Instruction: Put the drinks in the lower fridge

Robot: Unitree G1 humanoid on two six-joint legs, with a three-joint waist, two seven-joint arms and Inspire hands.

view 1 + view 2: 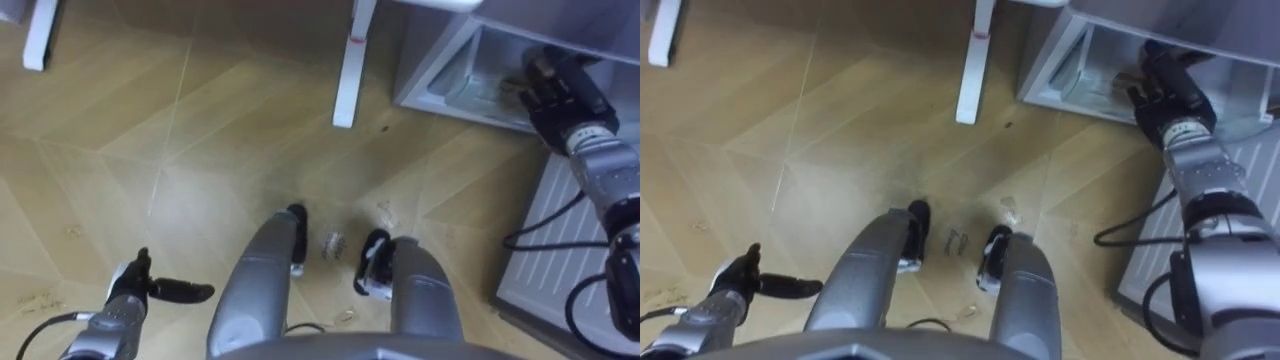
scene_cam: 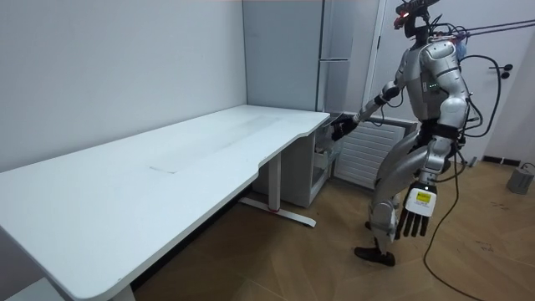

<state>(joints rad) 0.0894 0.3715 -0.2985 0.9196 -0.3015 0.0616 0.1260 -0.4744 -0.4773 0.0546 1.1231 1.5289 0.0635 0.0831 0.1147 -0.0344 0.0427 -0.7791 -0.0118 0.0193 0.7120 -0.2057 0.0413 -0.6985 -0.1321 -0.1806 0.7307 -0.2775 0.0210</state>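
**Right hand at the mouth of the lower fridge, its load unclear**

A small brownish patch (image 1: 541,66) sits at the fingertips of the right hand (image 1: 556,96), just inside the open lower fridge compartment (image 1: 440,72). It is too indistinct to say that it is a drink, and its long axis and the way it points cannot be read. The right arm stretches forward and the dark hand lies over the compartment's front edge. Whether its fingers are curled round anything or loose cannot be told. A few pale bits lie on the compartment floor beside the hand, also too blurred to name.

Around the compartment: a white table leg (image 1: 349,70) stands just to its left on the wooden floor (image 1: 200,150), with a second leg (image 1: 40,35) well apart at the far left, cut off by the top edge. To the right of the robot a white ribbed panel (image 1: 560,250) runs along the wall. Nothing lies between the hand and the fridge opening. Only scuff marks are on the floor between the robot's feet.

The left hand (image 1: 140,292) hangs low at the robot's side, released, its fingers straight and holding nothing.

In the room view the robot stands upright at the end of the long white table (image 2: 167,176), facing the tall grey fridge (image 2: 334,50).
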